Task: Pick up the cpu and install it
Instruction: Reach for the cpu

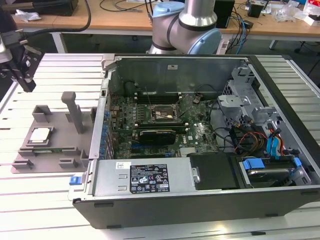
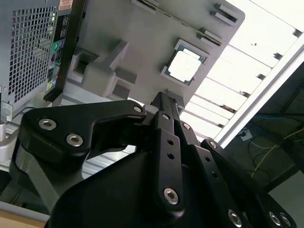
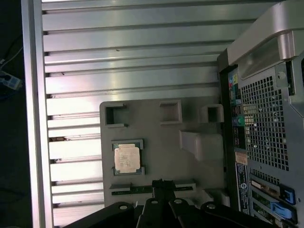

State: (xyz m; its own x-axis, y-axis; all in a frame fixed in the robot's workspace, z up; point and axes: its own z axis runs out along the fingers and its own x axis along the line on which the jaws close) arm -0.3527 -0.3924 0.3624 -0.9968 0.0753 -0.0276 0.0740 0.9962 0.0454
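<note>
Silvery-grey cpu (image 1: 41, 135) (image 2: 184, 65) (image 3: 127, 157) seated in a square recess of the grey fixture tray (image 1: 61, 126) (image 3: 159, 142). The tray lies on the slatted metal table (image 1: 45, 205), near its edge at the exterior view's left, just beside the open computer case (image 1: 200, 206) housing the motherboard (image 1: 200, 136). End effector (image 1: 27, 84) (image 2: 164, 97) (image 3: 161, 183) hovers apart from the tray, narrow, holding nothing.

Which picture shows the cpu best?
The first wrist view: it looks straight down on the cpu, unblocked on its tray. The second wrist view shows the cpu slanted and glary; the exterior view shows the cpu far off, at that view's left.
</note>
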